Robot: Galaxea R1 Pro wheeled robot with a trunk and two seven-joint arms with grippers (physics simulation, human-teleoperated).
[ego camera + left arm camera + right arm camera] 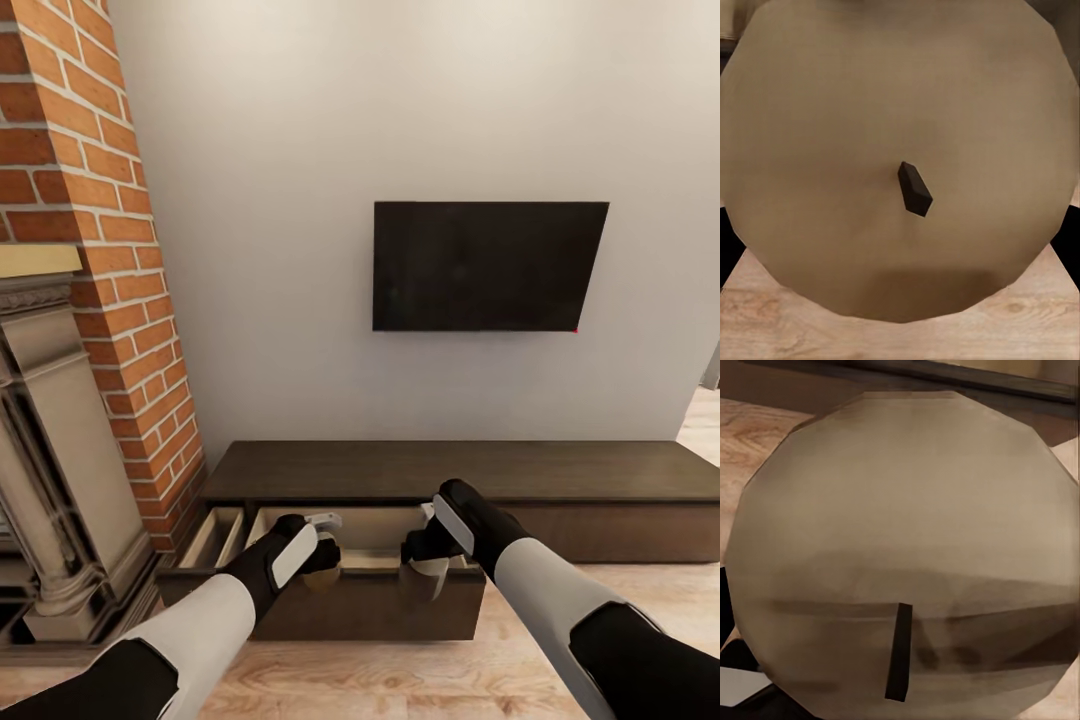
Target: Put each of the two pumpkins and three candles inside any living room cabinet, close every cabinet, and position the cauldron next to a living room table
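Low dark wooden cabinet (450, 470) with drawer (365, 600) pulled open, left gripper (325, 560) grasping tan candle (900, 150), right gripper (430, 570) grasping whitish candle (907, 547), both over the drawer.

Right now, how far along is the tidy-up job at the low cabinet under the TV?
Done: one drawer of the cabinet stands pulled open. In hand: each wrist view shows a candle's round tan top and dark wick close up (left, right), and both the left pincer and the right pincer hover at the open drawer. Left: putting the candles in, shutting the drawer. Pumpkins and cauldron unjudgeable here.
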